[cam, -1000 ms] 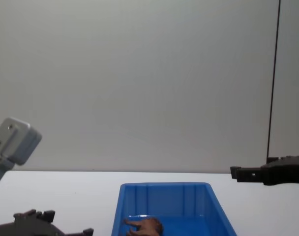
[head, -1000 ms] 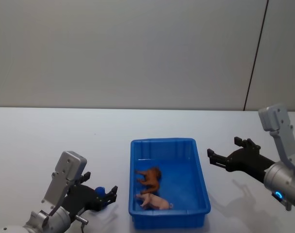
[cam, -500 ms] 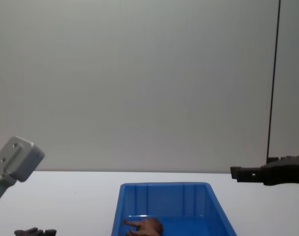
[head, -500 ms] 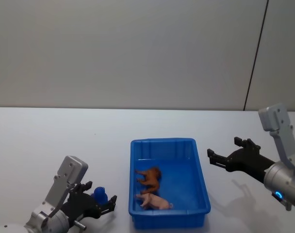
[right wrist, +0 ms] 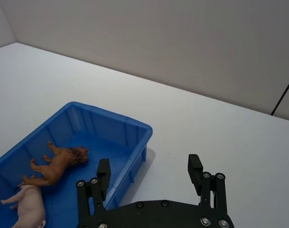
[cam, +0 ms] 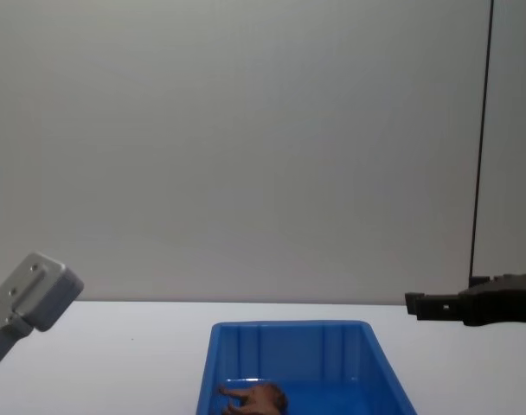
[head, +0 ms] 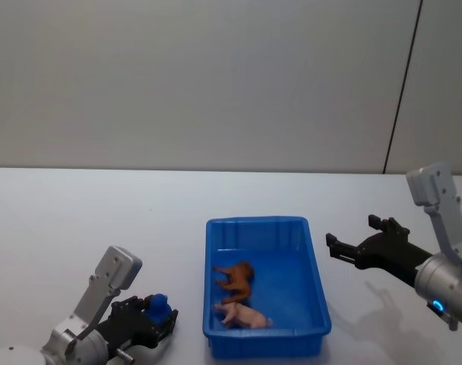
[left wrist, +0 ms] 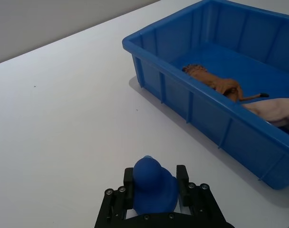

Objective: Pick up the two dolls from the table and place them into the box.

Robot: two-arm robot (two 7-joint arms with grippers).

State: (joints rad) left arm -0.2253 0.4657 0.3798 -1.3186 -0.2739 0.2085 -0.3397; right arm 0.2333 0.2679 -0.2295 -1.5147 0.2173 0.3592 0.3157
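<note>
The two dolls lie inside the blue box point(head: 267, 285), which sits on the white table point(head: 102, 220) at the lower middle of the head view. One is a brown lion figure point(head: 235, 278) on its side by the left wall of the box; the other is a pale pink pig figure point(head: 245, 315) just below it in that view, close to the box's near wall, the two nearly touching. In the chest view the lion shows at the bottom edge of the frame, low inside the box with the ribbed far wall behind it.

The left hand point(head: 156, 319) is at the lower left of the head view, low over the table and just beside the box's near left corner. Its black fingers point(left wrist: 182, 178) are clamped on a small rounded blue object point(left wrist: 151, 183), which fills the gap between them in the left wrist view; the box stands apart from it, toward the upper right of that frame.

The right hand point(head: 351, 245) is at the right of the head view, held above the table beside the box's right wall, its fingers point(right wrist: 103, 172) spread apart with nothing between them. In the right wrist view it hangs over the box's far right corner and the bare table beyond.
</note>
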